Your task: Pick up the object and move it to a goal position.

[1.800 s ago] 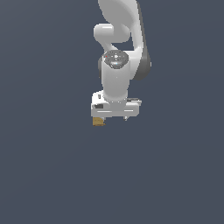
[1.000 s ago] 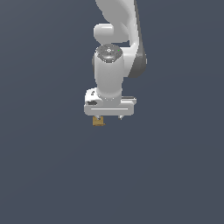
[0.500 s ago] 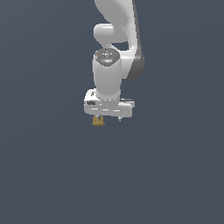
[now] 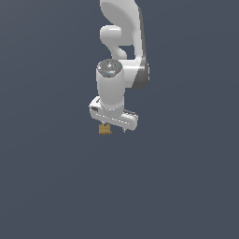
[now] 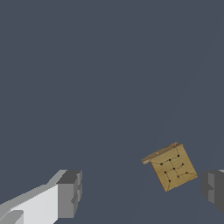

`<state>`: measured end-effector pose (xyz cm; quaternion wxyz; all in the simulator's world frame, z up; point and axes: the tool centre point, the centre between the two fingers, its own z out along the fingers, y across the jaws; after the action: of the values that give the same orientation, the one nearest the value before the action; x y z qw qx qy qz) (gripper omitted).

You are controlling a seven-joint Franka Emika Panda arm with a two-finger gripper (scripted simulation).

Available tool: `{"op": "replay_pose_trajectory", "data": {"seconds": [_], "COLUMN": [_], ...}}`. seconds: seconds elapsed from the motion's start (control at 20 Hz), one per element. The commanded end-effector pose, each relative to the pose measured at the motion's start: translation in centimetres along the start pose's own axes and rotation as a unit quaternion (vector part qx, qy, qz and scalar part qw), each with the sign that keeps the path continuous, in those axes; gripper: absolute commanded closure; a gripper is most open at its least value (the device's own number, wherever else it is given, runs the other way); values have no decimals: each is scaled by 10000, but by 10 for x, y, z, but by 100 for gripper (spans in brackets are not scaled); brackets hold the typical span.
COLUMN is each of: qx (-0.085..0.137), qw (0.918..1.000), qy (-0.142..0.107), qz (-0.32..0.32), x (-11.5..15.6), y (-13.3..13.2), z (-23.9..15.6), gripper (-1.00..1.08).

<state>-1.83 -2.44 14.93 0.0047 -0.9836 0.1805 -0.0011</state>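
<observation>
The object [image 5: 173, 167], a small golden-brown block with a dotted face, sits between my two fingers, much nearer one fingertip [image 5: 213, 190] than the other [image 5: 70, 194]. It touches neither pad; a gap shows on both sides of it. My gripper [image 5: 141, 192] is spread wide apart around it, clamped on nothing. In the exterior view the object [image 4: 105, 129] shows just beneath my hand, peeking out under the edge toward the exterior view's left, while my gripper [image 4: 113, 126] hangs close over it and my white arm [image 4: 112, 86] rises straight above. I cannot tell whether the block rests on a surface; all around it is plain dark blue-grey
</observation>
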Motion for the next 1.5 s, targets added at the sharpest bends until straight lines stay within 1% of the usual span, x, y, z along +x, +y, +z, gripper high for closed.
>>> {"op": "replay_pose_trajectory", "data": {"seconds": [0.0,0.2,0.35,0.5,0.65,0.9,1.25,1.45], "qx": [13,27,33,34,32,20,-7,-21], "qw": [9992,9944,9880,9793,9681,9441,9018,8801], "qy": [-11,-27,-36,-43,-46,-44,-22,-5], "qz": [409,1056,1542,2025,2506,3298,4322,4747], "x": [-3,-9,-13,-18,-22,-30,-41,-46], "y": [5,13,19,26,33,45,63,71], "z": [8,20,28,37,45,58,74,80], "gripper": [-92,-92,-92,-92,-92,-92,-92,-92]}}
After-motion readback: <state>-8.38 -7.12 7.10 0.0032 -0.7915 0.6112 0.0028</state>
